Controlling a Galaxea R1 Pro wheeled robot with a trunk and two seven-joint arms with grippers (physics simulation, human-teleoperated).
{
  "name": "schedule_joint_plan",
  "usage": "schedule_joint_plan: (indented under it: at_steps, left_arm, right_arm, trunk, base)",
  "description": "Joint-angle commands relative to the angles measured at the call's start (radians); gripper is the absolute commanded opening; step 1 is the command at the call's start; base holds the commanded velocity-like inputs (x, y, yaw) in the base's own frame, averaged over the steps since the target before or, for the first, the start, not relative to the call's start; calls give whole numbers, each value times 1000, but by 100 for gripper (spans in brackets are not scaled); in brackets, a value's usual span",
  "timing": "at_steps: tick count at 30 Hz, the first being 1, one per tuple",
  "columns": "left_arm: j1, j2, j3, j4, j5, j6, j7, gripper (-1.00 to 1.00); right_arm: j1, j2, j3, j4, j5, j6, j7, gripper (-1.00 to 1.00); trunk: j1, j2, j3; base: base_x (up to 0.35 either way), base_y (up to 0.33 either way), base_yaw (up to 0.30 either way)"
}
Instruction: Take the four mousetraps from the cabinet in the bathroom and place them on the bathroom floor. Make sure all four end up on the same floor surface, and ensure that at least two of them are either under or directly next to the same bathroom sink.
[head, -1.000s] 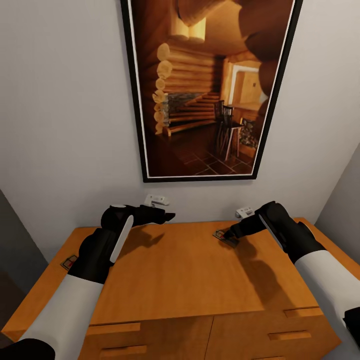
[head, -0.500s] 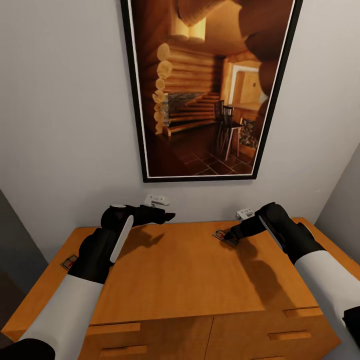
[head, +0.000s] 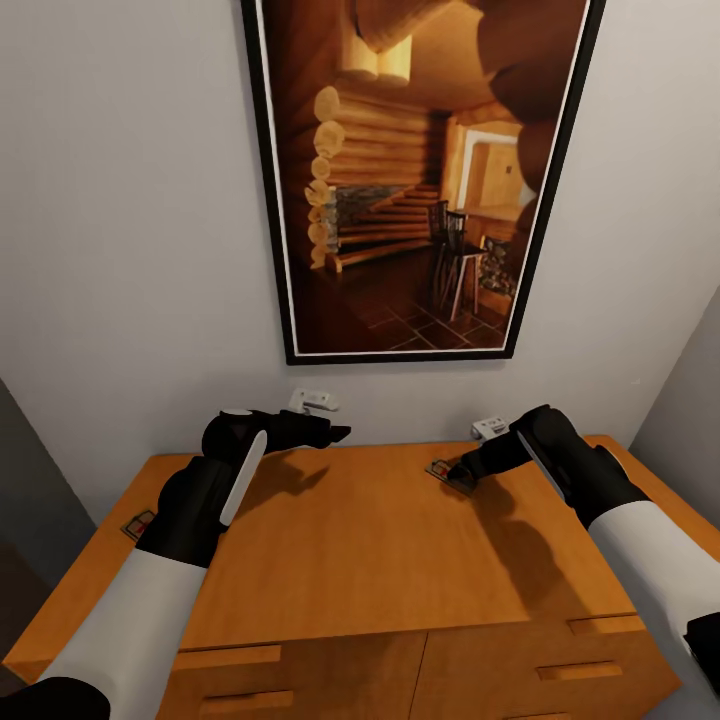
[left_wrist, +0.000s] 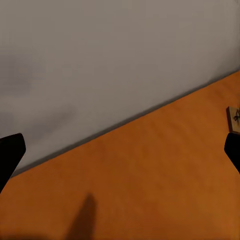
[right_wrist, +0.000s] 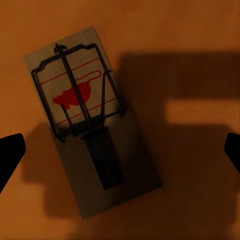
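Right gripper (head: 462, 468) is spread wide, fingertips at either side of the right wrist view, poised directly above a mousetrap (right_wrist: 90, 120) lying flat near the back edge of the cabinet (head: 380, 560) top, right of centre. Nothing is grasped. Left gripper (head: 335, 434) hovers empty and parted near the back edge, left of centre. A second mousetrap (head: 138, 524) lies at the left edge. Judged step: first pickup; next move calls for lowering and closing across the board's narrow width.
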Motion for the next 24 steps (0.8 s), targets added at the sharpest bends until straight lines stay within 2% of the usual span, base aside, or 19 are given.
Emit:
schedule_joint_plan:
  at_steps: [1,13,24]
  left_arm:
    - [-1,0,0,-1,7,6,2,100]
    - [-1,0,0,1,7,6,2,100]
    - [-1,0,0,1,6,6,3,100]
  right_arm:
    - [-1,-1,2,-1,7,2,7,100]
    - [-1,1,3,3,8,2,6,100]
    - [-1,1,5,57,9,2,5,100]
  trunk:
    - [0,-1,-1]
    - [0,-1,-1]
    - [0,-1,-1]
  base:
    - [0,0,0]
    - [0,0,0]
    - [0,0,0]
